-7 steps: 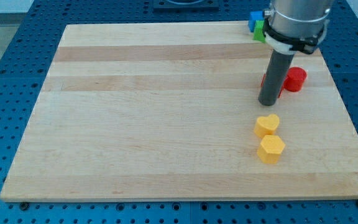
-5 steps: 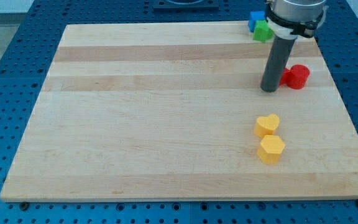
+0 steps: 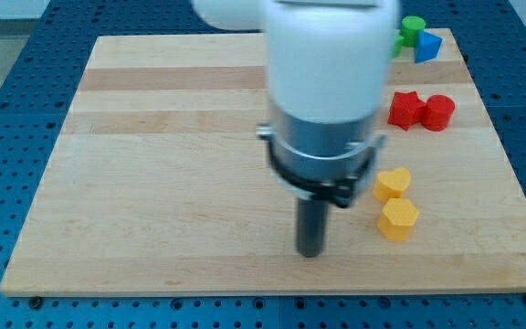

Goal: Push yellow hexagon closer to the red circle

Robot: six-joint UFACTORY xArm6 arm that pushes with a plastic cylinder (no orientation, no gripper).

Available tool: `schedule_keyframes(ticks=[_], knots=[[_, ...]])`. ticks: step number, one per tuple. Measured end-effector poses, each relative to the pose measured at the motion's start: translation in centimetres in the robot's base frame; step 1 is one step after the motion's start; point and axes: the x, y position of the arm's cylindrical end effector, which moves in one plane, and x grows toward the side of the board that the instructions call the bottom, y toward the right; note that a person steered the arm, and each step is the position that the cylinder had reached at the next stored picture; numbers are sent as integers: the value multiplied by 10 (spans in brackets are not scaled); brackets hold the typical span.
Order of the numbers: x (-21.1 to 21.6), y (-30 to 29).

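The yellow hexagon (image 3: 397, 219) lies on the wooden board near the view's lower right. A yellow heart (image 3: 392, 184) sits just above it, touching or nearly so. The red circle (image 3: 438, 111) lies further up at the right, with a red star (image 3: 405, 109) touching its left side. My tip (image 3: 310, 252) rests on the board to the left of the yellow hexagon and slightly lower, about a block and a half's width away from it. The arm's big white and grey body hides the board's upper middle.
A green block (image 3: 410, 28) and a blue block (image 3: 427, 46) lie at the board's top right corner. The board's bottom edge (image 3: 272, 291) runs just below my tip. A blue pegboard surface surrounds the board.
My tip moved from beside the red blocks down and left to the lower middle of the board. The red star is now uncovered. The green and blue blocks at the corner were hidden by the arm before.
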Motion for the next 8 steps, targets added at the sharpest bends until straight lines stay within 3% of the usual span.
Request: schedule_keyframes(ticks=[1, 2, 3, 5, 7, 8], knots=[[-10, 71], [-48, 120], [-72, 145], [-61, 160], [-109, 176], [-90, 172]])
